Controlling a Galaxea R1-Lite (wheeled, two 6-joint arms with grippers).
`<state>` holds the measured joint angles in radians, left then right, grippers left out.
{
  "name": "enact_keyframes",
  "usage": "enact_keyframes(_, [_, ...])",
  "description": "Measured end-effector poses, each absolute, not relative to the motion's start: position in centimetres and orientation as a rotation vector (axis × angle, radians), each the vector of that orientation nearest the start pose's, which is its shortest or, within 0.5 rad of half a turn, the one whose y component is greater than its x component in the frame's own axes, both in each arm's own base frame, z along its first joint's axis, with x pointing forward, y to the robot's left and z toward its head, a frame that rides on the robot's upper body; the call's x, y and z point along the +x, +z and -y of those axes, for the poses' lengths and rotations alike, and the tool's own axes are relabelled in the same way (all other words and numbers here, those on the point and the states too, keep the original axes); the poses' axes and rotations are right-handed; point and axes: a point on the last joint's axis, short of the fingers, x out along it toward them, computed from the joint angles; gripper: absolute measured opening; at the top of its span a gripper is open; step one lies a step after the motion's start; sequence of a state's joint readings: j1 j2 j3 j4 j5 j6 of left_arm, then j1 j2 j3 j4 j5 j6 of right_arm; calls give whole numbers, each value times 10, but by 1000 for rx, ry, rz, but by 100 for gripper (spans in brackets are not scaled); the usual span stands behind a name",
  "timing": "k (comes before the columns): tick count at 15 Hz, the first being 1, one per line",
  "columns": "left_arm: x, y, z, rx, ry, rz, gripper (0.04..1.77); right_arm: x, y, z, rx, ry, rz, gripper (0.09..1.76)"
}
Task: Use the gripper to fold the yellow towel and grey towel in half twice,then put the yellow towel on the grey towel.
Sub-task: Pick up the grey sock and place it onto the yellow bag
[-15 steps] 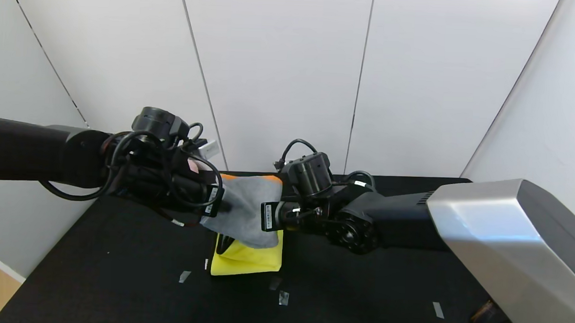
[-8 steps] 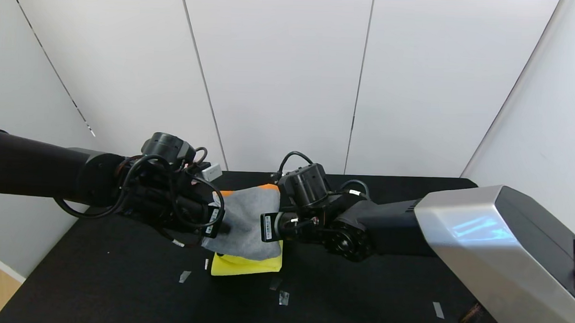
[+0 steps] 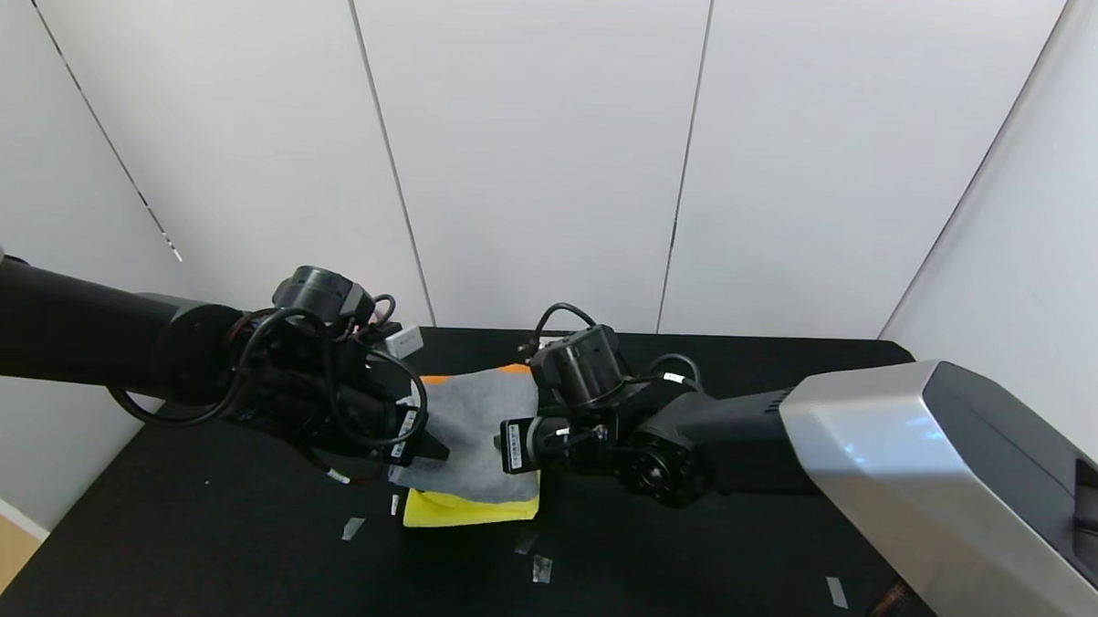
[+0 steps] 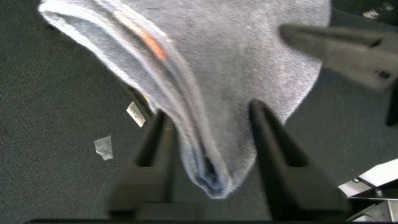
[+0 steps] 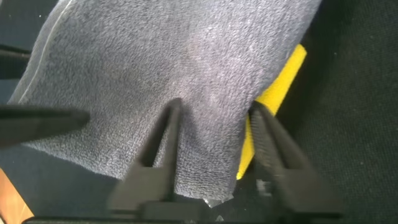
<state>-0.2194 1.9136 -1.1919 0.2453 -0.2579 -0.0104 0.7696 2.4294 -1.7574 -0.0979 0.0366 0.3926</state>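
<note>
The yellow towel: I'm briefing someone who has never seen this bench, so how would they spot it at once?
On the black table, look between the two arms, near the middle. There the grey towel lies draped over the yellow towel, which shows only as a bright strip along the grey one's near edge. It is the only yellow thing there.

The grey towel (image 3: 472, 429) is nubbly looped terry cloth, the yellow towel (image 3: 469, 509) beneath it a softer plush cloth (bright, evenly matt), and both lie on a black table (image 3: 686, 578) whose covering looks like matt, finely grained fabric.
</note>
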Motion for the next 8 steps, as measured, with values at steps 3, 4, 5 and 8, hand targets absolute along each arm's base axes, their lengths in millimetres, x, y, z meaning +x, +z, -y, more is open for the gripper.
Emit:
enact_keyframes(3, [330, 140, 79, -28, -432, -979, 115, 357, 90, -345, 151, 657, -694, 113])
enact_keyframes(4, [330, 140, 79, -25, -429, -979, 122, 357, 90, -345, 150, 657, -696, 120])
enact_keyframes(5, [330, 140, 79, -22, -424, -980, 128, 357, 90, -345, 150, 656, -697, 126])
enact_keyframes(8, [328, 142, 76, -14, -416, -976, 142, 357, 89, -343, 143, 652, -703, 140])
